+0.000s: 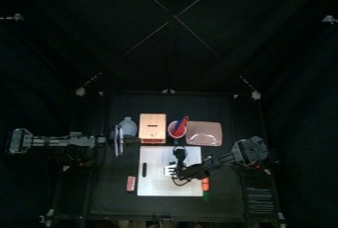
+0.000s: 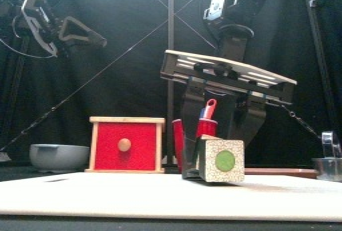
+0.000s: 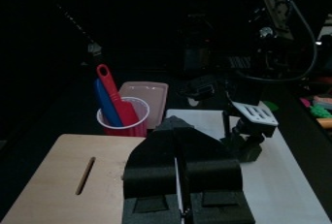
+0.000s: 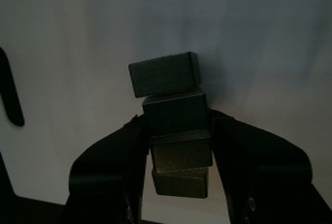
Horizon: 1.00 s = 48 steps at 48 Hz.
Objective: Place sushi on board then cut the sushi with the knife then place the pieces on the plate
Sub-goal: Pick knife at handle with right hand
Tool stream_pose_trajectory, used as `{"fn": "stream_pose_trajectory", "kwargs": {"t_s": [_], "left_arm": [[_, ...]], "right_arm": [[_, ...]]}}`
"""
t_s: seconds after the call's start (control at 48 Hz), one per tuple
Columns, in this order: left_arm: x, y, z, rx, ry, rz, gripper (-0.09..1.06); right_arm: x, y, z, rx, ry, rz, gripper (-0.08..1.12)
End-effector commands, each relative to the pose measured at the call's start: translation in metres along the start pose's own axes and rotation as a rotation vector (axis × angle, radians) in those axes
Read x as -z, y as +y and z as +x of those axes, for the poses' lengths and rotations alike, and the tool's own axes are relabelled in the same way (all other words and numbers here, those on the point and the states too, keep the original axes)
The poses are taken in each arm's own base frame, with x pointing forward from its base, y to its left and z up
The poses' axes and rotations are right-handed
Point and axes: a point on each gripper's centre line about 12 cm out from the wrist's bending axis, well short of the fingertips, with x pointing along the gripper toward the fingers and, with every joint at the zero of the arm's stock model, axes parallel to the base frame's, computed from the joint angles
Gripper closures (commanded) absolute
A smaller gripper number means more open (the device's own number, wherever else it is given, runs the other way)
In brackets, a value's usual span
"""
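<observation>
Right gripper [image 2: 218, 147] is clamped on the sushi roll [image 4: 170, 107], squeezing it from both sides. The roll is over the white board [image 4: 259, 53], about mid-board. It is resting on the board or just off it, can't tell which.

The roll looks like a row of dark green hard blocks, with the end block sitting slightly skewed from the rest. Likely light and stiff, not squashy, but it comes apart at the joints. The grip is on the middle blocks, so the free end block could shift or drop if jolted. Best held across the flat sides, as it is now. For the cut, pin one end down and leave a seam clear for the blade.

The red cup [image 3: 120, 126] with a blue and a red knife stands behind the board, next to the pink tray [image 3: 146, 94]. The knife handles look thin and smooth, probably best taken high on the handle.

Left gripper [image 3: 182, 175] hangs by the wooden box [image 2: 127, 145], empty as far as I can see. It is closed.
</observation>
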Motion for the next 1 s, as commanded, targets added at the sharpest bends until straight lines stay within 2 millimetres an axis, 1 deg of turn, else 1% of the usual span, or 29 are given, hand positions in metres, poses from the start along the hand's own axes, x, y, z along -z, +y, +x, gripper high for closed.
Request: {"fn": "stream_pose_trajectory", "kwargs": {"t_s": [0.021,0.146,0.438,0.5,0.625,0.688,0.792,0.896,1.0], "left_arm": [[-0.005,0.000,0.002,0.001,-0.017,0.000,0.97],[-0.005,-0.001,0.002,0.004,-0.017,0.002,0.97],[-0.005,-0.001,0.001,0.004,-0.019,0.002,0.97],[-0.005,-0.001,0.001,0.004,-0.017,0.002,0.97],[-0.005,-0.001,0.001,0.004,-0.017,0.002,0.97],[-0.005,-0.001,0.001,0.006,-0.017,0.002,0.97],[-0.006,-0.002,0.001,0.007,-0.017,0.002,0.97],[-0.005,-0.002,0.001,0.009,-0.014,0.002,0.97],[-0.004,-0.002,0.001,0.009,-0.011,0.002,0.96]], "right_arm": [[-0.007,0.015,-0.012,-0.051,0.002,0.023,0.41],[-0.010,0.018,-0.011,-0.060,-0.010,0.016,0.37],[-0.009,0.019,-0.011,-0.065,-0.009,0.010,0.18],[-0.009,0.019,-0.011,-0.064,-0.008,0.010,0.17],[-0.010,0.020,-0.015,-0.073,-0.010,0.000,0.17],[-0.010,0.021,-0.021,-0.086,-0.009,-0.006,0.17],[-0.014,0.025,-0.037,-0.131,-0.018,-0.021,0.17],[-0.023,0.029,-0.060,-0.198,-0.055,-0.056,0.17],[-0.031,0.027,-0.081,-0.251,-0.099,-0.130,0.17]]}}
